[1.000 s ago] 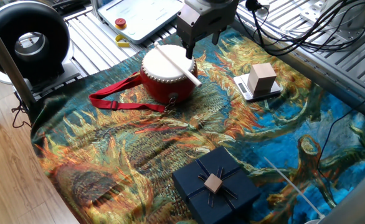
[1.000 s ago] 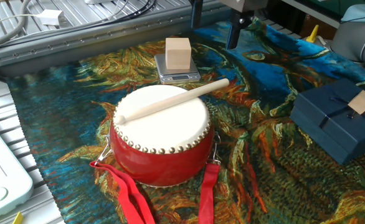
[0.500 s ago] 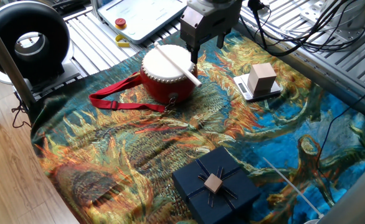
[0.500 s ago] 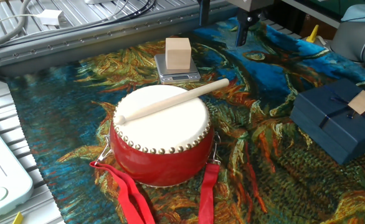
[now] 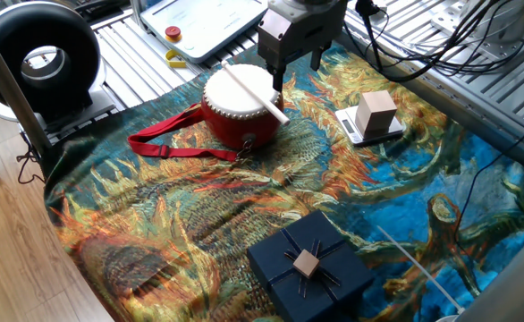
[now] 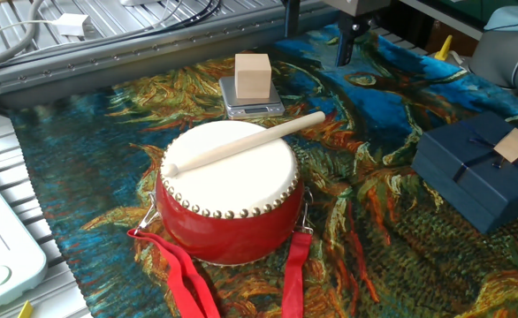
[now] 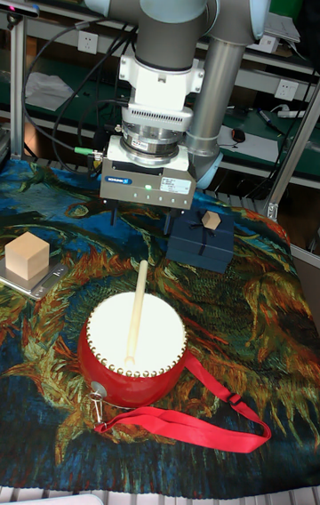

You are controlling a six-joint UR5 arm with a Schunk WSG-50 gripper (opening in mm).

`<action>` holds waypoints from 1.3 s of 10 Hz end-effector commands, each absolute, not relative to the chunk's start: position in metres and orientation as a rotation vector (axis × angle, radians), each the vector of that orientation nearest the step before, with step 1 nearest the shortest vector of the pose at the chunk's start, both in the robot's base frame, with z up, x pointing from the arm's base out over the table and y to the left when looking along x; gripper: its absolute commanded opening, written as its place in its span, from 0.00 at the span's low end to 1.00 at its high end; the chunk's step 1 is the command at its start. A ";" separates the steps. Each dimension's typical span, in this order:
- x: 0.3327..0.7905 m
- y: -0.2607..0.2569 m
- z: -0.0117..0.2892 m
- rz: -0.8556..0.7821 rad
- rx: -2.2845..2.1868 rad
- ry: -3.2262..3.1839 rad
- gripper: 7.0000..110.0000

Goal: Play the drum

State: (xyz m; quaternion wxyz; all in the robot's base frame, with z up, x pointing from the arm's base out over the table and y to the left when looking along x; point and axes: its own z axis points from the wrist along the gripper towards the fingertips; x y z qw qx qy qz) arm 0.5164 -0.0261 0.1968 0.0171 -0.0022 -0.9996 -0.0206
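Note:
The drum (image 5: pixel 241 114) (image 6: pixel 228 193) (image 7: pixel 133 352) stands upright on the patterned cloth, with a red body and a cream head. A pale wooden drumstick (image 5: pixel 255 92) (image 6: pixel 246 141) (image 7: pixel 136 309) lies loose across the head, one end sticking out past the rim. My gripper (image 5: pixel 296 70) (image 6: pixel 316 31) (image 7: pixel 140 222) hangs open above that overhanging end, its dark fingers (image 7: pixel 169 225) on either side and clear of the stick. Nothing is held. The red strap (image 5: pixel 168 143) (image 7: pixel 196 420) trails over the cloth from the drum.
A wooden cube (image 5: pixel 376 112) (image 6: pixel 252 75) (image 7: pixel 27 256) sits on a small scale beside the drum. A dark blue gift box (image 5: pixel 309 268) (image 6: pixel 480 172) (image 7: pixel 202 238) lies further off. A black round fan (image 5: pixel 38 58) stands off the cloth. Cables run along the metal frame behind.
Over the last second my gripper shifted slightly sideways, further toward the stick's overhanging end, then stayed still. The drum and the stick have not moved.

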 end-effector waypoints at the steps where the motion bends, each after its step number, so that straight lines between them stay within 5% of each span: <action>1: 0.516 -0.023 0.197 -0.082 -0.007 -3.102 0.79; 13: 0.528 -0.012 0.106 -0.098 0.035 -3.123 0.79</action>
